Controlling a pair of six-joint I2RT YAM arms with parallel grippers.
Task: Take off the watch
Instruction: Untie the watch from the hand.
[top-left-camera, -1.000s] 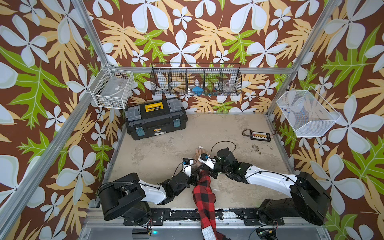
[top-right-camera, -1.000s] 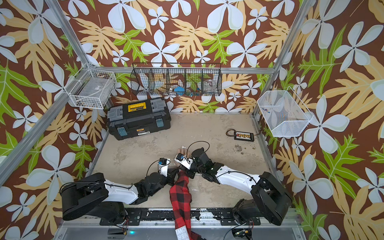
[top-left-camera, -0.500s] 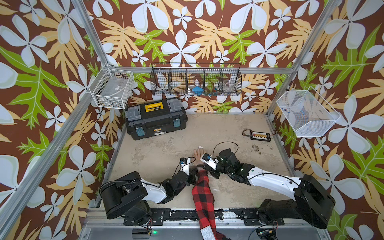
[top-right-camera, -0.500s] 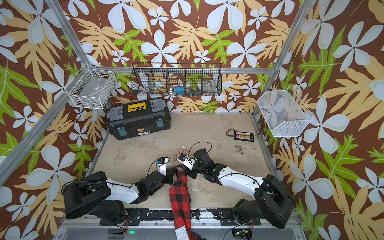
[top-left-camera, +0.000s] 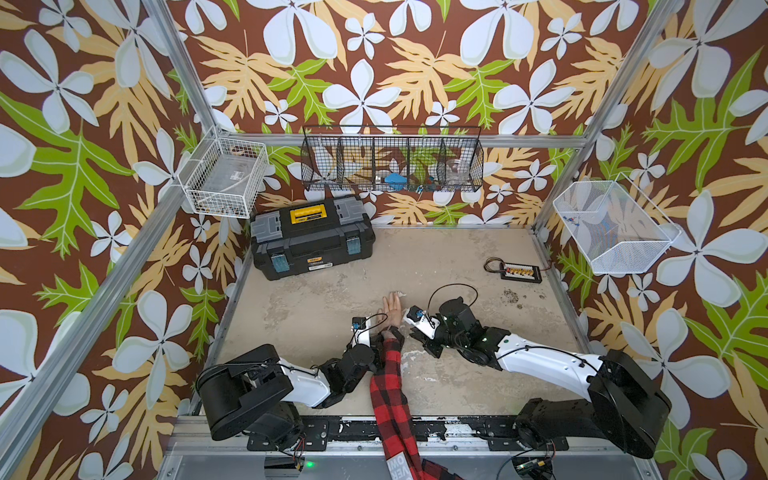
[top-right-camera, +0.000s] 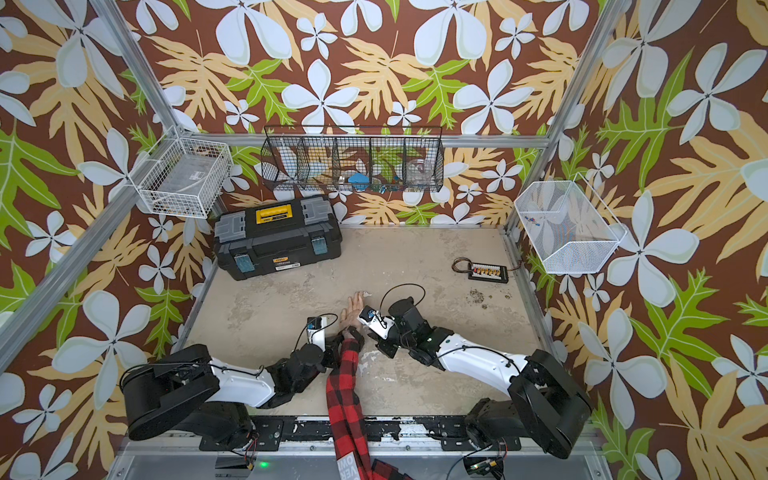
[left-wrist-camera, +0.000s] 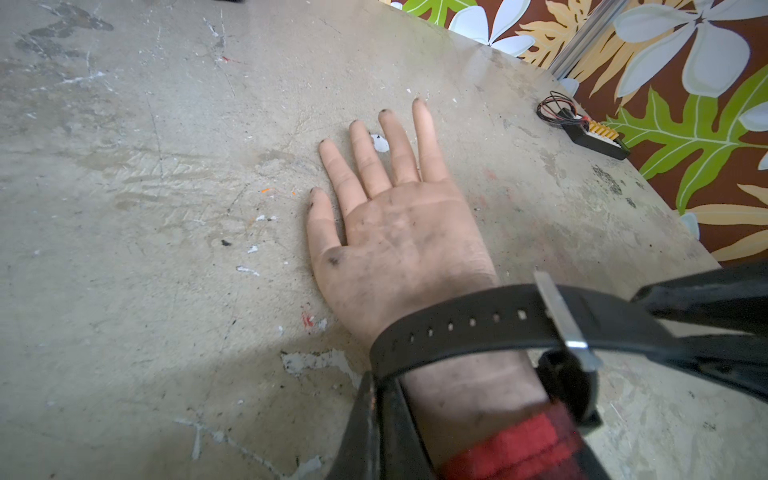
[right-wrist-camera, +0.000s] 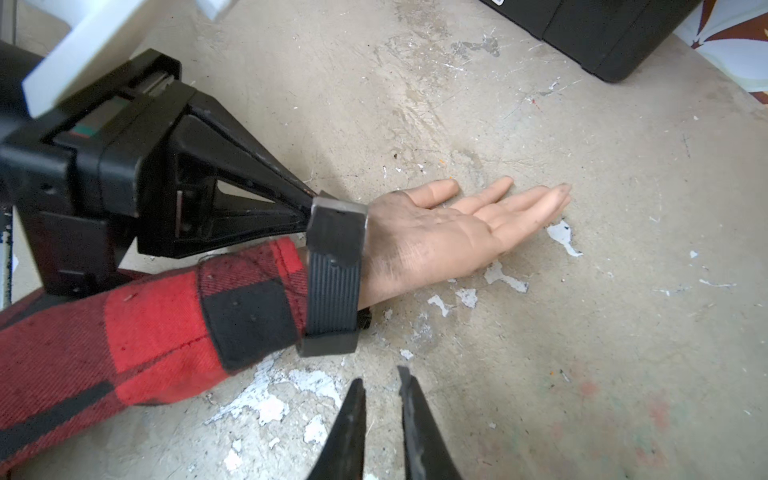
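A mannequin hand (top-left-camera: 391, 309) in a red plaid sleeve (top-left-camera: 390, 386) lies palm up on the table. The black watch (left-wrist-camera: 478, 324) is round its wrist, also seen as the watch (right-wrist-camera: 332, 282) and the watch (top-right-camera: 352, 332). Its holed strap runs through a silver buckle (left-wrist-camera: 565, 328). My left gripper (left-wrist-camera: 377, 384) is shut on the strap's free end at the wrist's left side, where the left gripper (top-left-camera: 380, 338) shows in both top views. My right gripper (right-wrist-camera: 380, 374) stands just right of the wrist, off the strap, its jaws a narrow gap apart with nothing between them.
A black toolbox (top-left-camera: 311, 237) stands at the back left. A small connector board with coiled wires (top-left-camera: 519, 272) lies at the back right. Wire baskets (top-left-camera: 390, 160) hang on the walls. The tabletop (top-left-camera: 478, 386) is worn, with flaked paint.
My left gripper has shifted a little to the left with the strap end in it. The right gripper stays beside the wrist, its jaws slightly narrower.
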